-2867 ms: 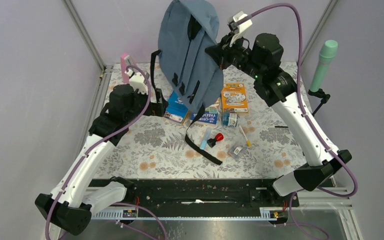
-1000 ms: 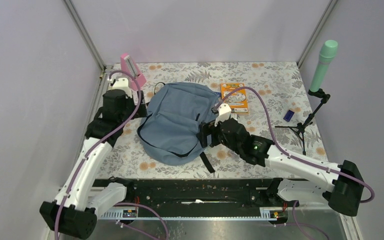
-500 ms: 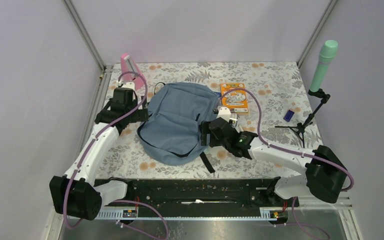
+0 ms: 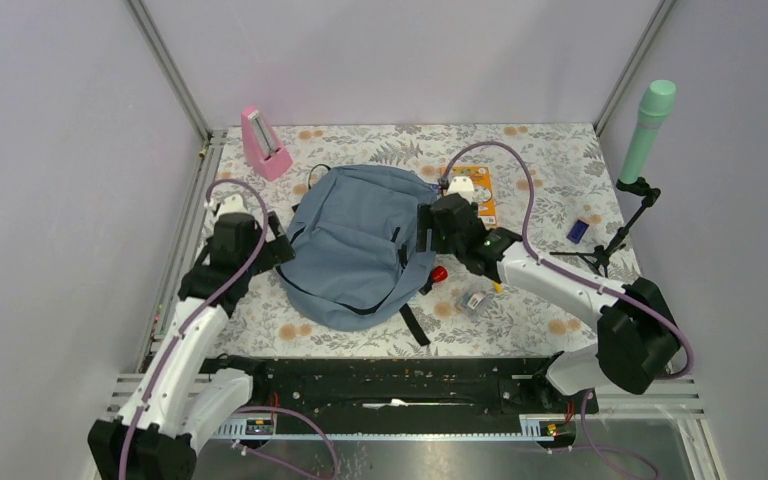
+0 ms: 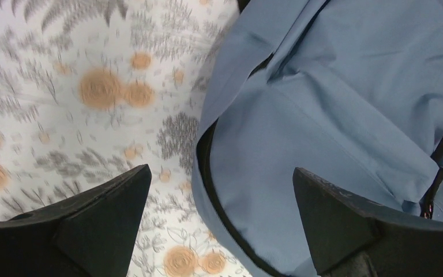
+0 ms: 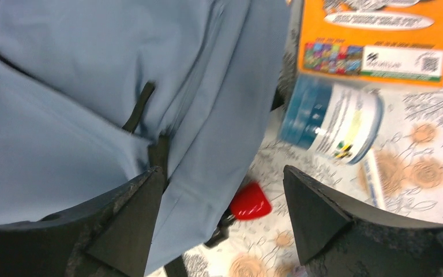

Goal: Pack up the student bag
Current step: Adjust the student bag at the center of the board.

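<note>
Now the bag [image 4: 360, 245] lies flat mid-table [image 4: 560, 160], nearer its left edge, the left gripper [image 5: 220, 173] and right gripper [image 6: 224, 172] both spread and empty, so a careless tug could knock the jar [image 6: 329, 124] aside.

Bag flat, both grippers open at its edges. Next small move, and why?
Probably lower the left gripper and pinch the student bag at the dark zipper line below it: the bag looks closed, while the jar and red item by the right gripper lie outside.
</note>
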### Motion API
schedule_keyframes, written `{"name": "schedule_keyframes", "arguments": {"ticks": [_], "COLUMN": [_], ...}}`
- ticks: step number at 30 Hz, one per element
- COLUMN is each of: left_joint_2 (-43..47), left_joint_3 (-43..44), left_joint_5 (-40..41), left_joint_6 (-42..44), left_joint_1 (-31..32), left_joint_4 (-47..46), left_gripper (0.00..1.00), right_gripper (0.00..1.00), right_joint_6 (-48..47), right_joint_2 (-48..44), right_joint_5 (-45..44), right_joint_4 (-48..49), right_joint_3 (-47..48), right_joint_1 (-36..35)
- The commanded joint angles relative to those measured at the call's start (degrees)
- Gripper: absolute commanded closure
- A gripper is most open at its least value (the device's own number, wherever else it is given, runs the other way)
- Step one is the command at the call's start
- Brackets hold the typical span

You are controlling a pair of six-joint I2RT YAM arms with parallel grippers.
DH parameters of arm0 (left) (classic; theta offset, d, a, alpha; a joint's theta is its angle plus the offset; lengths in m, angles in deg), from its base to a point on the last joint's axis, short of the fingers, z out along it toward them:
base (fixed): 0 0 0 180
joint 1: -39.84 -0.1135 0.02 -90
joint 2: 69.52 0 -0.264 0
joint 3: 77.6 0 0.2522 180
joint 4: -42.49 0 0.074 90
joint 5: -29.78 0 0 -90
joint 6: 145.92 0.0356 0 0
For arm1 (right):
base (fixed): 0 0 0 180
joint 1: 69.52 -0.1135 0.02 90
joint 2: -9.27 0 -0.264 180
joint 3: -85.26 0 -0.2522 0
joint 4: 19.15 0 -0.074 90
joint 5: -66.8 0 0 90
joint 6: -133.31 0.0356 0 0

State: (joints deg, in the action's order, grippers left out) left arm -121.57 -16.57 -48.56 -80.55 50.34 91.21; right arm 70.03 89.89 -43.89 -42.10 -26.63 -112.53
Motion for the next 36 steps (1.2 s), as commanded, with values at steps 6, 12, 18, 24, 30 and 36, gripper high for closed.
{"name": "schedule_keyframes", "arguments": {"ticks": [6, 12, 18, 24, 30, 36], "left_joint_2": [10.7, 12.1, 10.2, 9.9, 5.3, -6.3], "left_joint_3": [-13.5, -19.4, -20.6, -11.3, 2.7, 13.8], "left_joint_5": [-1.6, -9.3, -12.5, -5.0, -2.7, 12.5], "left_joint_6": [-18.6, -24.1, -25.3, -18.0, -0.5, 12.3], "left_joint_1": [-0.1, -0.1, -0.1, -0.6, -5.3, -7.5], "left_joint_4": [0.0, -6.0, -11.3, -5.9, 0.5, 9.4], "left_gripper": [0.01, 0.02, 0.38, 1.0, 1.0, 1.0], "right_gripper": [0.17, 0.17, 0.2, 0.2, 0.17, 0.16], "right_joint_6": [-3.2, -2.1, -2.3, -4.7, -7.2, -9.3], "right_joint_2": [3.7, 3.7, 1.9, -0.4, -1.1, -1.0], "right_joint_5": [4.3, 5.7, 7.0, 6.1, 6.7, 11.8], "right_joint_4": [-0.3, 0.7, 0.7, 0.6, -0.4, -0.3], "right_joint_3": [6.7, 5.8, 4.3, 4.0, 5.2, 5.8], "right_joint_1": [5.0, 5.0, 5.1, 5.3, 5.3, 5.4]}}
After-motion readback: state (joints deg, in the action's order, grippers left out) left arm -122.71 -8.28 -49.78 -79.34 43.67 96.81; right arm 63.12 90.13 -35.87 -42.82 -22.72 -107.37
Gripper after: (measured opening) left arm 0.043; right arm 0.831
